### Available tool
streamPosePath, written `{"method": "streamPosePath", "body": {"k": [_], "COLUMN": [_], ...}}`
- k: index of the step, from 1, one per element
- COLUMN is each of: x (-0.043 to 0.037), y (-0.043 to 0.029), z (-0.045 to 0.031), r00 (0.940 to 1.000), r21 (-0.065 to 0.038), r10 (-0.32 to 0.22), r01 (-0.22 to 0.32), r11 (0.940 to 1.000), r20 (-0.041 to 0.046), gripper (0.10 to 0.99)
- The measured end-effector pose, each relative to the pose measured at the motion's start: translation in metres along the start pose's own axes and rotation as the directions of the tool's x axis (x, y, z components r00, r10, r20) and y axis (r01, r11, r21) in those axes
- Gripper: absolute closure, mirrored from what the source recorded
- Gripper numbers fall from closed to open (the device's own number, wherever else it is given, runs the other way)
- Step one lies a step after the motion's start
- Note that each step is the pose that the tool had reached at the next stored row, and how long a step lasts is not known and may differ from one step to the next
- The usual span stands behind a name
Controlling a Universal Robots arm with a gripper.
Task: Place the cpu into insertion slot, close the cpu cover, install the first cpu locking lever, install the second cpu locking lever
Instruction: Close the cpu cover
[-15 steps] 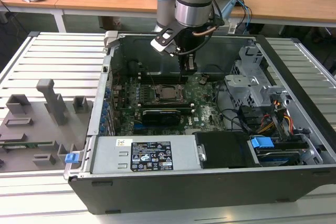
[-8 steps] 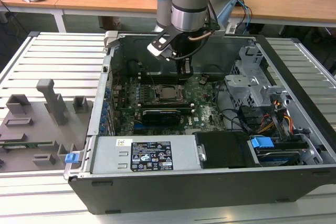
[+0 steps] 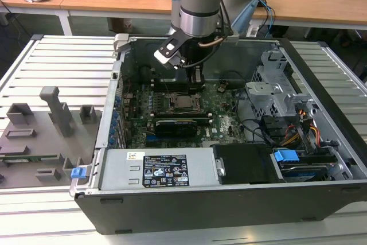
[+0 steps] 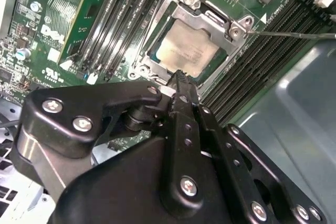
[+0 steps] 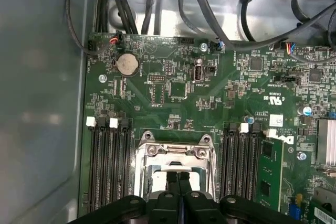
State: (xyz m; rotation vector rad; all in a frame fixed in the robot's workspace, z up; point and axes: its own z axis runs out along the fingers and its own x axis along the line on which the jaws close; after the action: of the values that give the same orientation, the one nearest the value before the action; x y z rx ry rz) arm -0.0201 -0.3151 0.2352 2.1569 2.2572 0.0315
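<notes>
The cpu [image 4: 185, 51], a small square chip with a silvery-tan face, lies flat in the socket on the green motherboard [image 5: 173, 87]. The silver cpu cover [image 4: 212, 18] lies down around it, framing the chip in its window. A thin wire locking lever [image 4: 294, 34] sticks out from the socket's corner over the memory slots. My gripper [image 4: 180, 77] hovers just over the socket's edge, fingers pressed together with nothing seen between them. In the first wrist view the gripper [image 5: 177, 174] points at the cover [image 5: 176, 153]. In the exterior view the gripper [image 3: 195, 80] hangs above the socket [image 3: 184, 102].
Black memory slots [image 5: 105, 166] flank the socket on both sides. A green memory module stands in front of it. The case wall [image 3: 241, 55], drive cage [image 3: 275, 90], cables [image 5: 210, 9] and power supply [image 3: 155, 170] ring the board. A grey fixture board [image 3: 40, 130] sits outside.
</notes>
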Motion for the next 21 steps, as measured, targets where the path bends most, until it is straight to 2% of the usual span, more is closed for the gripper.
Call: {"method": "streamPosePath", "body": {"k": [9,11,18,21], "x": [-0.0002,0.0000,0.0009,0.0010], "y": [-0.0036,-0.0070,-0.0257,-0.0295], "z": [0.0068,0.0083,0.0118,0.0124], "r00": [1.0000,1.0000,1.0000,1.0000], "r21": [0.000,0.000,0.000,0.000], "r10": [0.000,0.000,0.000,0.000], "r01": [0.000,0.000,0.000,0.000], "r11": [1.0000,1.0000,1.0000,1.0000], "r20": [0.0001,0.0000,-0.0001,0.0001], "gripper": [0.980,0.980,0.980,0.980]}}
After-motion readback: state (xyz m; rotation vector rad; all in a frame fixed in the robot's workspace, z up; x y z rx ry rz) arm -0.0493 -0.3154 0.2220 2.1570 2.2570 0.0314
